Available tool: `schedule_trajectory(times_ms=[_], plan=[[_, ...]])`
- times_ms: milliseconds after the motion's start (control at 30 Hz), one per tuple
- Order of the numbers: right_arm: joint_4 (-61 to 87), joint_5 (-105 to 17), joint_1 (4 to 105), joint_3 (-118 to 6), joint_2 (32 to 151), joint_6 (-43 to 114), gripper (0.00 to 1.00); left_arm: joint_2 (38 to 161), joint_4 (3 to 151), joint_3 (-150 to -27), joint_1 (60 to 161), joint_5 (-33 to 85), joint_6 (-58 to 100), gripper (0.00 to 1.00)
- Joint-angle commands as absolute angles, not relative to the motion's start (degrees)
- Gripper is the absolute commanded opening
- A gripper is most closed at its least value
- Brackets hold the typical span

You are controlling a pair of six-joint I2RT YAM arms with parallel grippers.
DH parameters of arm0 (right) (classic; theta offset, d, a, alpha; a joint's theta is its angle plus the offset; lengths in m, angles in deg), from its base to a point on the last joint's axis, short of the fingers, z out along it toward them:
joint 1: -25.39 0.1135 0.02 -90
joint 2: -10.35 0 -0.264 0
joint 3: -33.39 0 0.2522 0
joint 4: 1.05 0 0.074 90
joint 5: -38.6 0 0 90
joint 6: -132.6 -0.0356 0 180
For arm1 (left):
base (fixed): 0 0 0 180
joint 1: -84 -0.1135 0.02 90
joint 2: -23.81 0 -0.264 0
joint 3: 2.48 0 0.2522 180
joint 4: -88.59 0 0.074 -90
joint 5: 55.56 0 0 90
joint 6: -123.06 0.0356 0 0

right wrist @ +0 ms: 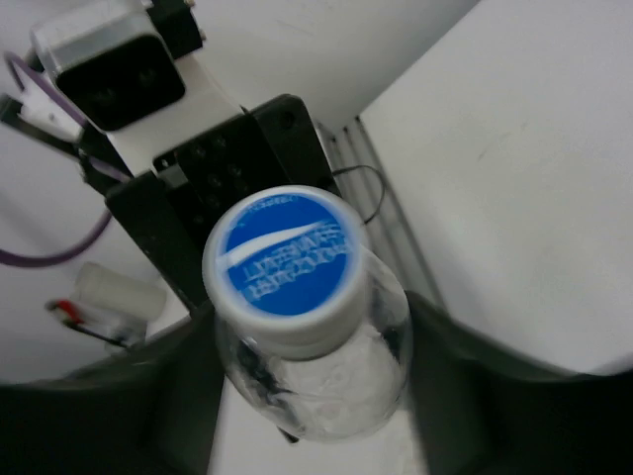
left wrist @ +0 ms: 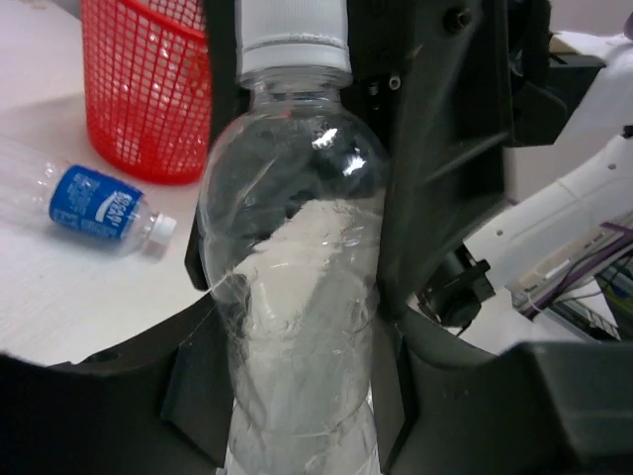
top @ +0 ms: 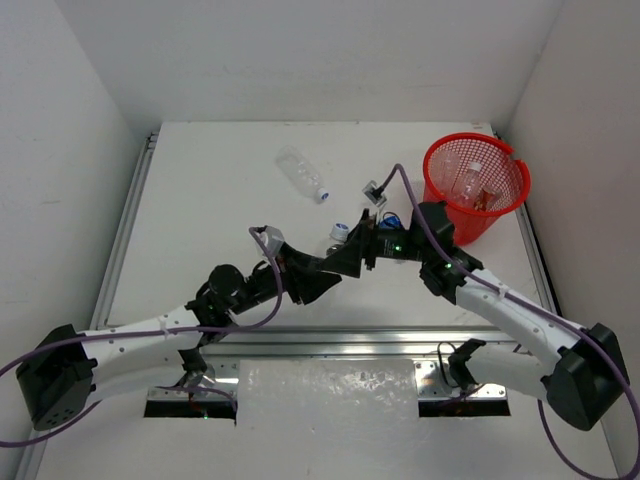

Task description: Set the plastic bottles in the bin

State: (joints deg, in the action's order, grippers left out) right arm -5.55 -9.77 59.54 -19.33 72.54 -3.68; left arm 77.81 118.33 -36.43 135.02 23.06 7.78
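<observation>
A clear plastic bottle (left wrist: 292,297) with a white, blue-topped cap (right wrist: 285,257) hangs between my two grippers above the middle of the table (top: 339,231). My left gripper (top: 328,272) is shut on its body (left wrist: 295,336). My right gripper (top: 352,255) is closing around its shoulder just below the cap (right wrist: 307,346), fingers on both sides. A blue-label bottle (left wrist: 94,203) lies on the table beside the right gripper (top: 392,220). Another clear bottle (top: 300,170) lies farther back. The red mesh bin (top: 427,180) stands at the back right (left wrist: 148,99), with bottles (top: 475,185) inside.
The white walls close in the table at the back and on both sides. A metal rail (top: 130,230) runs along the left edge. Purple cables (top: 410,195) loop over both arms.
</observation>
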Motion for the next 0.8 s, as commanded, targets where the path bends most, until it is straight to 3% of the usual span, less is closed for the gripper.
schedule_trajectory(times_ms=[0, 33, 67, 100, 133, 233, 333, 467, 567, 767], plan=[[-13.7, -8.7, 62.8, -21.6, 74.6, -4.5, 0.60, 78.3, 124.3, -38.6, 134.9, 19.9, 8.5, 0.00], [-14.1, -8.9, 63.1, -21.3, 74.7, -4.9, 0.39, 78.4, 123.9, -38.9, 134.9, 20.0, 8.6, 0.07], [-13.4, -10.6, 63.0, -20.7, 73.6, -4.5, 0.07, 78.2, 121.9, -39.4, 134.9, 20.5, 8.9, 0.23], [-11.1, -13.7, 62.8, -20.5, 72.5, -3.2, 0.00, 78.0, 119.9, -40.1, 134.9, 21.6, 8.9, 0.44], [-8.8, -17.2, 62.7, -20.5, 71.2, -1.6, 0.00, 77.7, 118.2, -40.5, 134.9, 23.1, 8.6, 0.78], [1.3, -30.6, 61.1, -22.6, 67.0, 4.3, 0.00, 75.3, 109.0, -41.2, 135.0, 30.6, 8.3, 0.98], [12.8, -50.0, 57.1, -27.8, 64.3, 9.9, 0.00, 73.6, 93.3, -44.0, 135.0, 44.1, 5.2, 1.00], [25.2, -62.6, 46.2, -39.3, 64.1, 12.5, 0.00, 73.1, 64.8, -48.6, 134.8, 65.8, -7.5, 1.00], [30.3, -72.6, 40.6, -48.8, 67.5, 16.3, 0.00, 71.3, 61.2, -48.4, 134.8, 65.6, -9.7, 1.00], [37.0, -77.9, 26.4, -60.2, 79.0, 17.0, 0.00, 67.5, 59.6, -45.4, 134.7, 64.8, -10.6, 1.00]])
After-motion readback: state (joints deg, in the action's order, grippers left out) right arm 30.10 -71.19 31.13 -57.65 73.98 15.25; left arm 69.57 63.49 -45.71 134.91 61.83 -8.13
